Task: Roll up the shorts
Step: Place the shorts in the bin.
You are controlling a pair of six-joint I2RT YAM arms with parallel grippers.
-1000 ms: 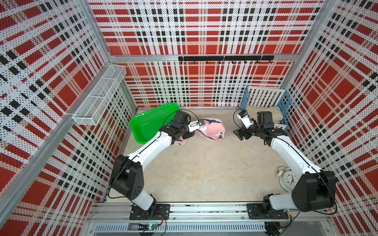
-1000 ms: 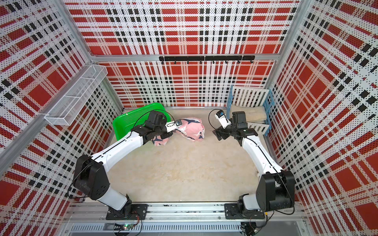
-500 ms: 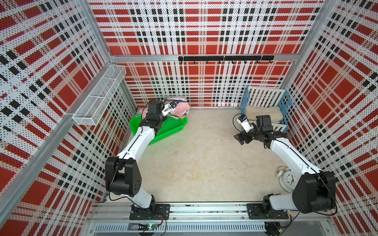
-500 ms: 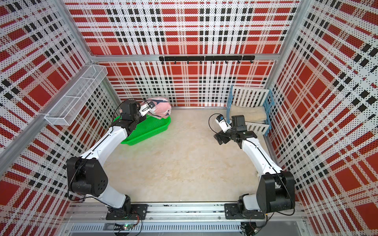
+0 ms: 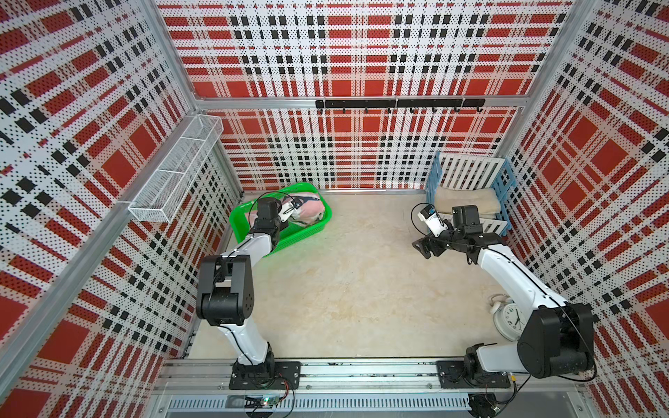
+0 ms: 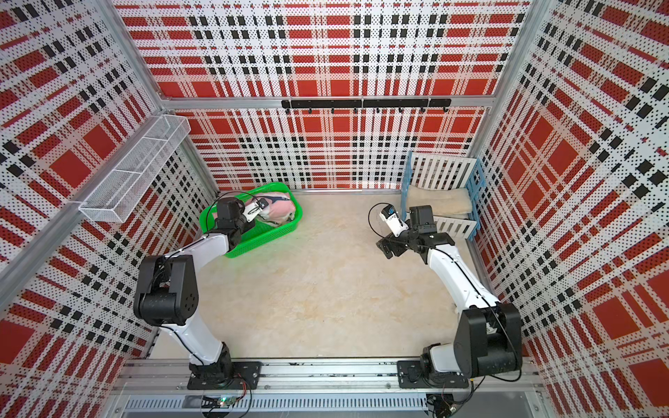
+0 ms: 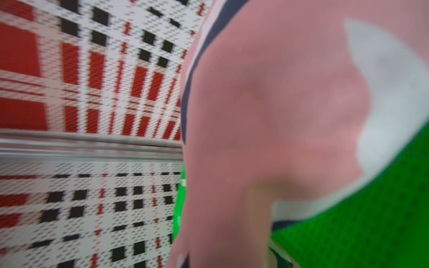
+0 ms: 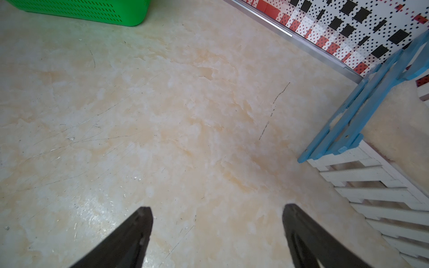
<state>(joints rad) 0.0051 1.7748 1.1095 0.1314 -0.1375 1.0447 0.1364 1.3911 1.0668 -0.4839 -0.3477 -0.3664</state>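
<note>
On the left wall I had the wire shelf (image 5: 177, 170), mounted well above the table. Below it, in the far left corner, the green basket (image 5: 300, 239) sat at an angle on the table. The shorts (image 5: 312, 213) were a bunched pink bundle with navy and white patches, inside the basket's outline toward its far side in both top views. I could not tell whether the bundle rested on the basket floor or hung just above it. My left gripper (image 5: 292, 216) reached over the basket, its tip buried in the cloth. The fingers were pinched down narrow on the shorts, and fabric hid the tips. In the left wrist view, blurred pink fabric (image 7: 267, 116) filled most of the picture, with green mesh beside it.

The beige table (image 5: 362, 282) lay bare across the middle. My right gripper (image 8: 217, 211) hung above that bare surface with its two black fingers spread wide and nothing between them, well apart from the basket. Just beyond it stood the blue-and-white slatted crate (image 5: 434, 181) in the far right corner, with a folded beige towel (image 5: 467, 202) lying in it. Near the right arm's base a white alarm clock (image 5: 510, 318) lay on the table.
</note>
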